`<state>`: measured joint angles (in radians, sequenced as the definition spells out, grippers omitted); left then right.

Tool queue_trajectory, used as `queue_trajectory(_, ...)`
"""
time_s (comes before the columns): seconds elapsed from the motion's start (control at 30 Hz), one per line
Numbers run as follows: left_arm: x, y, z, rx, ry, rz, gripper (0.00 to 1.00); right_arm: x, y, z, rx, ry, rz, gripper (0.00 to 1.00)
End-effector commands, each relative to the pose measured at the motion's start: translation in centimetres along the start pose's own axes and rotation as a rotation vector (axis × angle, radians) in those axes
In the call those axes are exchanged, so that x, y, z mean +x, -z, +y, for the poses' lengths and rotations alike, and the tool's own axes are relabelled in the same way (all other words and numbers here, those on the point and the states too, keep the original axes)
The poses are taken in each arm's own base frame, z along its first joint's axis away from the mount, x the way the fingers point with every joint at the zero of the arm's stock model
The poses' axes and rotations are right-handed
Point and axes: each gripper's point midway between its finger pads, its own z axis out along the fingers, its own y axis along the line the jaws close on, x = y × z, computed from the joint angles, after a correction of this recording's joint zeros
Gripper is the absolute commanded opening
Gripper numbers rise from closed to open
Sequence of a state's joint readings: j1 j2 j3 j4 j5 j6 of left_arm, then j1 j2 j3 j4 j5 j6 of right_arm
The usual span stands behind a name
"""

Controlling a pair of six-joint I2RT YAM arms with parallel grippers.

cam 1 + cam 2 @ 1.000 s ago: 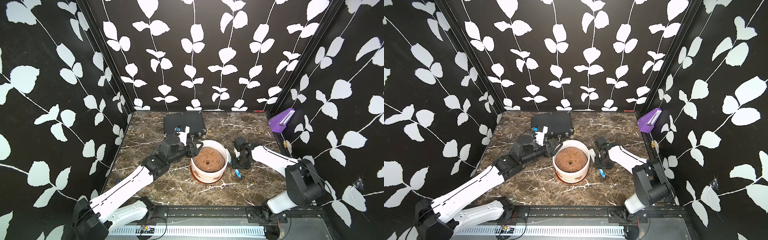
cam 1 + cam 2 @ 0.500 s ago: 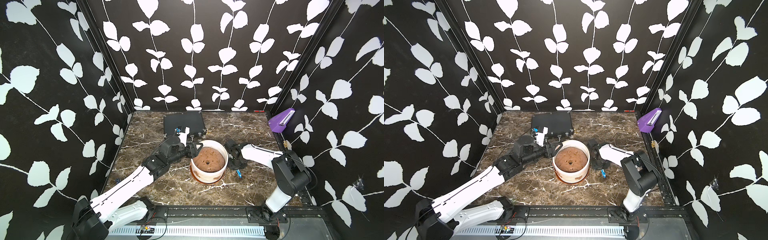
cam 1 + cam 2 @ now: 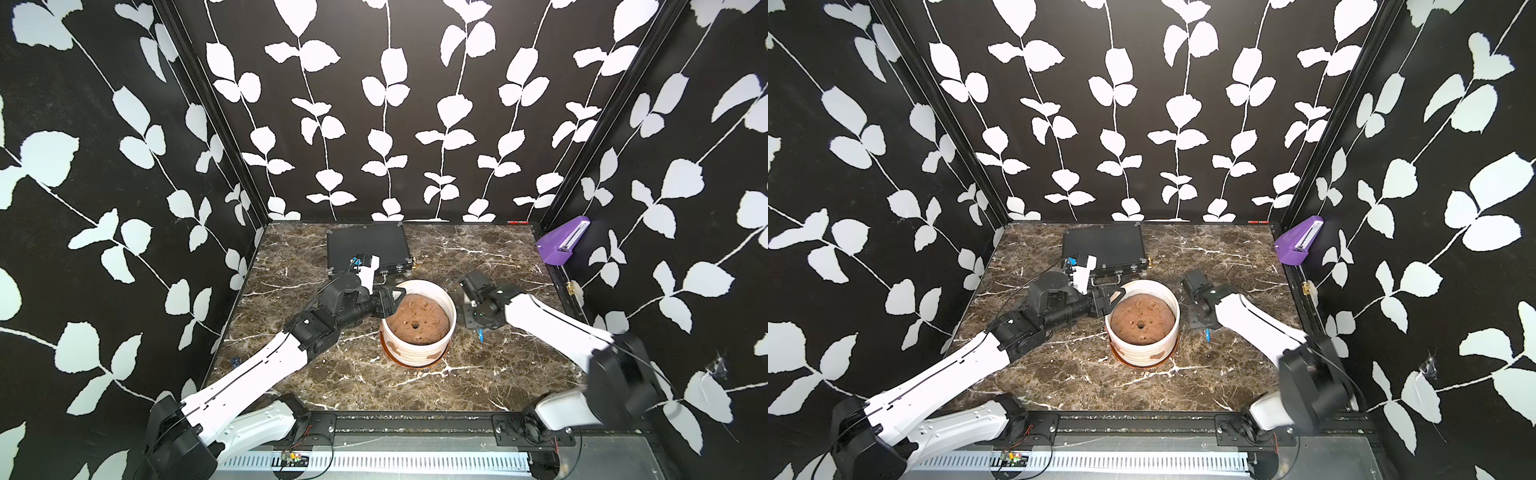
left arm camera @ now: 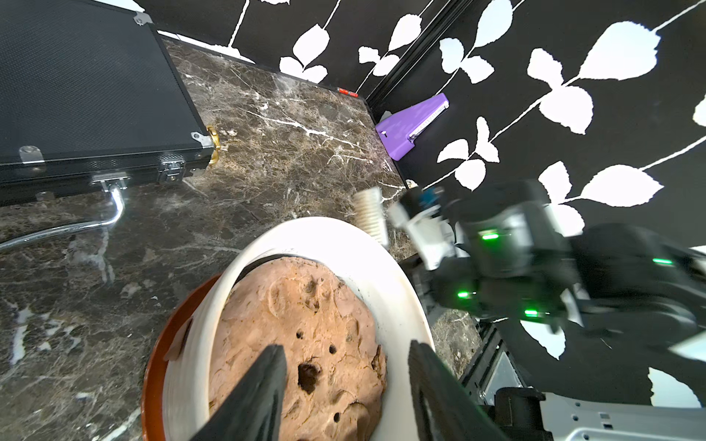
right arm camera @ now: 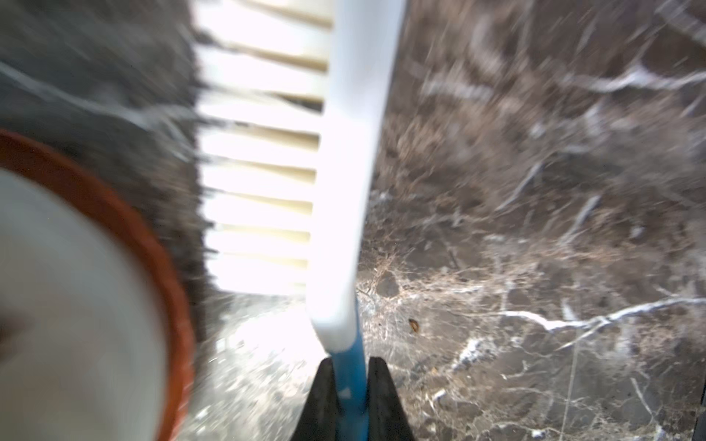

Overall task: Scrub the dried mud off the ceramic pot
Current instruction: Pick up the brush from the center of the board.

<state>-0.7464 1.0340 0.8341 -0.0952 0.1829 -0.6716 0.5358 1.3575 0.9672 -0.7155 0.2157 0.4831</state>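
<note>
The ceramic pot (image 3: pixel 415 352) (image 3: pixel 1144 353) stands mid-table on its orange-brown base, with a lumpy brown mound inside. Dried mud (image 3: pixel 1156 355) blotches its ribbed wall, and one flake (image 4: pixel 179 340) shows in the left wrist view. My left gripper (image 3: pixel 392 300) (image 4: pixel 347 382) is open, its fingers spread over the pot's left rim and the mound. My right gripper (image 5: pixel 349 366) (image 3: pixel 473 322) is shut on the blue handle of a white-bristled brush (image 5: pixel 344 152) (image 4: pixel 368 214). The brush is held up off the table just right of the pot, bristles facing it and apart from the base. The handle end (image 3: pixel 481 336) pokes out towards the front.
A flat black case (image 3: pixel 365 247) lies behind the pot, close to my left wrist. A purple holder (image 3: pixel 561 247) sits on the right wall. Bare marble table (image 3: pixel 374 382) spreads in front of the pot.
The right jaws have closed onto the brush handle. The right arm swung in towards the pot and back out a little. The left arm and the pot have stayed put.
</note>
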Motion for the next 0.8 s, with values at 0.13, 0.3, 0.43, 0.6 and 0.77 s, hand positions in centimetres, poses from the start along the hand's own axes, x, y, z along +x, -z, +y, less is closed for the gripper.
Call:
queue_trajectory(0.13, 0.0, -0.1, 0.2, -0.036, -0.038, 0.032, 0.55, -5.3, 11.5, 3.4, -0.367, -0.098, -0.323, 0.0)
queue_trajectory(0.3, 1.0, 1.1, 4.0, -0.279, -0.047, 0.114, 0.55, -6.1, 15.0, 5.7, -0.516, -0.105, -0.371, 0.0)
queue_trajectory(0.43, 0.9, 2.8, 5.4, -0.381, -0.088, 0.13, 0.57, -5.8, 15.4, 5.8, -0.505, -0.102, -0.408, 0.0)
queue_trajectory(0.6, 3.3, 1.9, 7.5, -0.475, -0.105, 0.283, 0.54, -5.3, 15.8, 5.0, -0.526, -0.107, -0.508, 0.0)
queue_trajectory(0.77, 4.5, 0.6, 7.4, -0.435, -0.071, 0.311, 0.53, -4.0, 15.9, 4.9, -0.537, -0.091, -0.477, 0.0)
